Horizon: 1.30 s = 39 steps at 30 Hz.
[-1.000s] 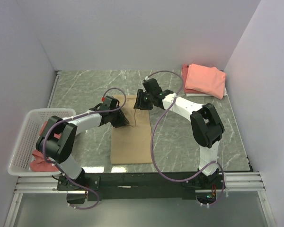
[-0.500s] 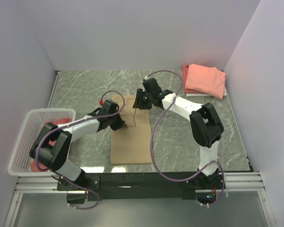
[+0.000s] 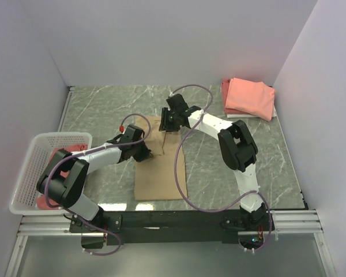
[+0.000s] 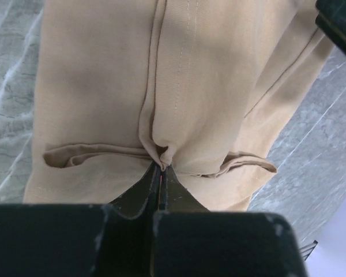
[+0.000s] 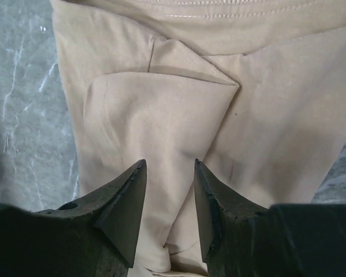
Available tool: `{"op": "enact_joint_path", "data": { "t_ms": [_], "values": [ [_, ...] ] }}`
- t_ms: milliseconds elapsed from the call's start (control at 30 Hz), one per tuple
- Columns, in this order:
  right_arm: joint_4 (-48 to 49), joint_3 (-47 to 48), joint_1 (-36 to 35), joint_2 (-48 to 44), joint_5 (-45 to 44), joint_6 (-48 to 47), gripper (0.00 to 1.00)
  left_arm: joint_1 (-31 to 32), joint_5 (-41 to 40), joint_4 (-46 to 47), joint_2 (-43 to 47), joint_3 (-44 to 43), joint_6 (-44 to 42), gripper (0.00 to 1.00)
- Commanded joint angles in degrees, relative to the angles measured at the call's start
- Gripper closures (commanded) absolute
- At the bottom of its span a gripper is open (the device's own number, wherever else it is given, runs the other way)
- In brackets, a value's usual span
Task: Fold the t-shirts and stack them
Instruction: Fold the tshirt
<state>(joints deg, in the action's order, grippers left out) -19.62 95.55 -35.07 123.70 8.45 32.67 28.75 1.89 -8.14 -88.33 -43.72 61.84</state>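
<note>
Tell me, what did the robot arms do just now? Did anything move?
The right gripper slid a little left and away along the tan shirt, its elbow swinging left. The left gripper drew slightly nearer, pinching a shirt fold. The shirt, pink stack and basket stayed put.

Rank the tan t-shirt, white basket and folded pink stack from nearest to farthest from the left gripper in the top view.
1. tan t-shirt: pinched in the left gripper, mid-table.
2. white basket: at the table's left edge.
3. folded pink stack: far right corner.
</note>
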Motion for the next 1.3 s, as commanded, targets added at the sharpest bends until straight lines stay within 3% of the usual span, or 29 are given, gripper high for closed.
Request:
{"op": "enact_joint_path", "data": {
  "t_ms": [0,167,233,467,667,867,1267],
  "values": [
    [0.71,-1.22,-0.70,-2.05,-0.27,-0.94,0.55,0.25,-1.71,-0.03,0.27,-0.83,0.12,0.99],
    [4.05,-9.05,-1.14,-9.24,-0.45,-0.06,0.55,0.25,-1.80,-0.64,0.53,-1.62,-0.76,0.95],
    [4.94,-12.66,-1.23,-11.63,-1.06,0.12,0.55,0.25,-1.80,-1.26,1.58,-1.71,-0.94,0.86],
    [7.31,-21.80,-1.23,-22.96,-2.21,2.05,0.55,0.08,-6.90,-6.44,8.17,-2.33,-2.17,0.78],
    [12.84,-23.92,-1.84,-21.32,9.11,5.65,0.57,-0.36,-4.28,-5.49,10.38,-2.50,-2.43,0.87],
    [22.07,-23.30,-2.28,-14.64,20.36,12.24,0.66,-0.89,-2.42,-1.71,5.11,-4.26,-2.87,0.98],
    [30.60,-30.50,-1.14,-6.99,21.79,16.38,0.71,-4.41,1.80,4.71,-5.35,-0.05,-1.46,0.99]
  ]
}}
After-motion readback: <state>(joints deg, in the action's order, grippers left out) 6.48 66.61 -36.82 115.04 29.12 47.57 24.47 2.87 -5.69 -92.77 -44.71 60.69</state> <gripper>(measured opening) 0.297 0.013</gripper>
